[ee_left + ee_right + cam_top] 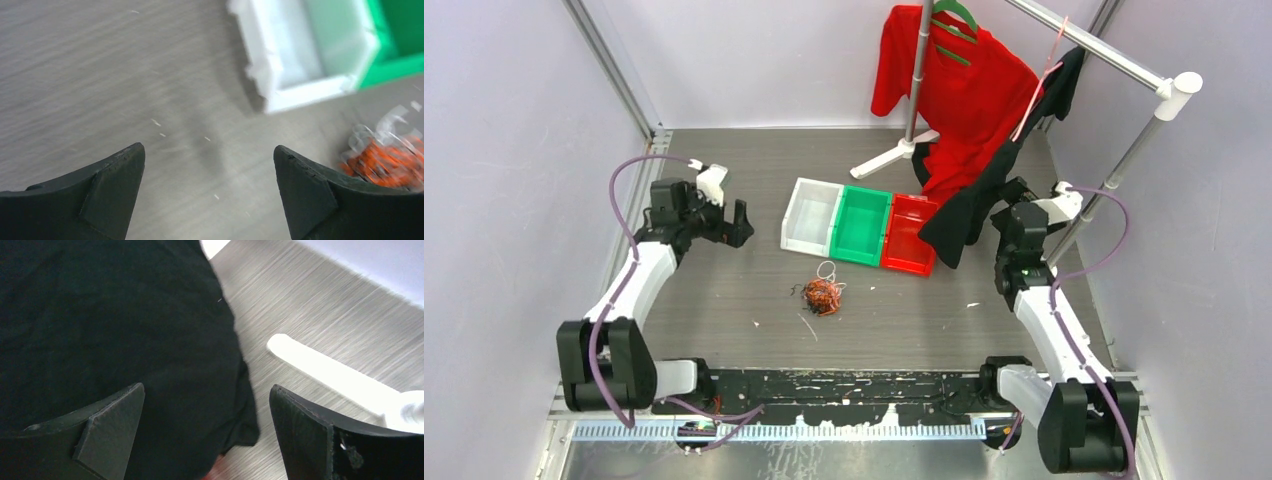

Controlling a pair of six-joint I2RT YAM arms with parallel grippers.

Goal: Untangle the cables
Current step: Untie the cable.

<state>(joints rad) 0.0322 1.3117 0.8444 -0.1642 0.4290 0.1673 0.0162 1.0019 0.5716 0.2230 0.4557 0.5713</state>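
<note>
Top external view, item one: a small tangled bunch of thin orange, black and white cables, lying on your grey wood-grain tabletop near the green plastic bin. Your left tool is released, holding nothing. Your right tool is likewise released, facing a black cloth garment.

The cables are blurred (cut off at the right edge), their single strands indistinguishable.
</note>
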